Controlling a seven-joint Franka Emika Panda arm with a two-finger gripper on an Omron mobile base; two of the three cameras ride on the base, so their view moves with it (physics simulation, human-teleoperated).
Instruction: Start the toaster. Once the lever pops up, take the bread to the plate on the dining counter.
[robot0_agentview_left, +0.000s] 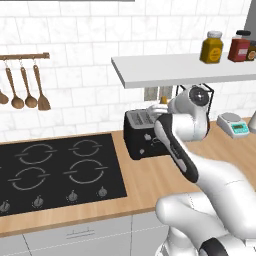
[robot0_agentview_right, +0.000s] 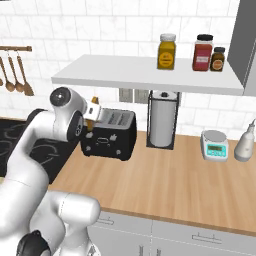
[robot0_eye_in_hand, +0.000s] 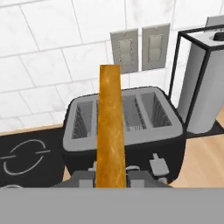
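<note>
Jaws clamping bread (robot0_eye_in_hand: 109, 131), above toaster (robot0_eye_in_hand: 127, 127) slots

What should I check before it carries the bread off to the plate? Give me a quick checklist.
1. Grip on the bread: ok. The gripper is shut on the middle of its near side, crust edge-on to the hand view.
2. Bread clear of the toaster: ok. The slice stands above the slotted top, not in a slot.
3. Slice straight in the jaws: ok, upright in the hand view.
4. Overhead room: tight. The white shelf hangs just above the hand.
5. Side room: ok for now. The paper towel holder stands apart, to the toaster's right.
6. Plate and dining counter located: cannot tell from these views.
</note>
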